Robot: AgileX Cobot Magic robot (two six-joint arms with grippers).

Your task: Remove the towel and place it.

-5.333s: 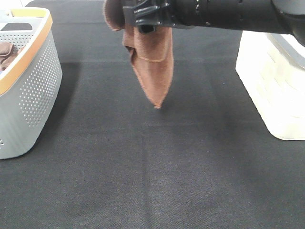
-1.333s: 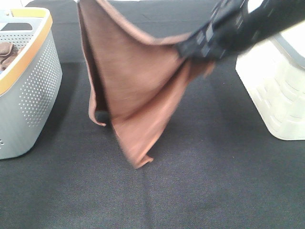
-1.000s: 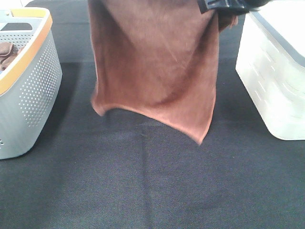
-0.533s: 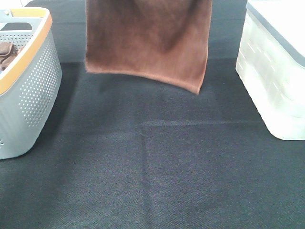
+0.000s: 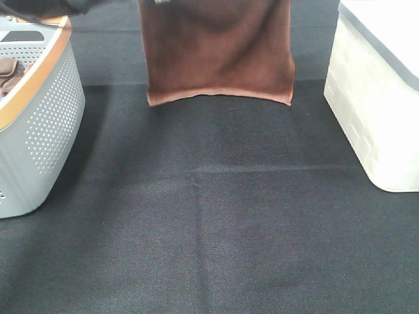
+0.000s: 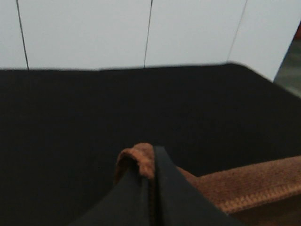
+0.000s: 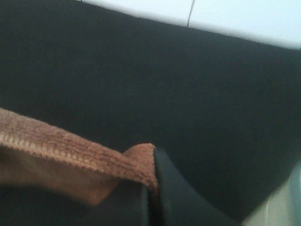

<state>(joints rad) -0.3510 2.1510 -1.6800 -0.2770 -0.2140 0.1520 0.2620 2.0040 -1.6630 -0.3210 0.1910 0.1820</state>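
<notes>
The rust-brown towel hangs spread flat over the far middle of the black table, its lower hem level and clear of the surface. Both upper corners are held above the exterior view's top edge. In the left wrist view my left gripper is shut on one towel corner, and the stitched hem runs away from it. My right gripper is shut on the other corner, with the towel's hem stretching off to the side.
A grey perforated basket with an orange rim stands at the left and holds a darker brown cloth. A white bin stands at the right. A dark blurred part of the left arm crosses above the basket.
The towel has been pulled out flat between both grippers and lowered. Its lower hem levelled, its left edge shifted right, and the left arm came into view over the basket.
</notes>
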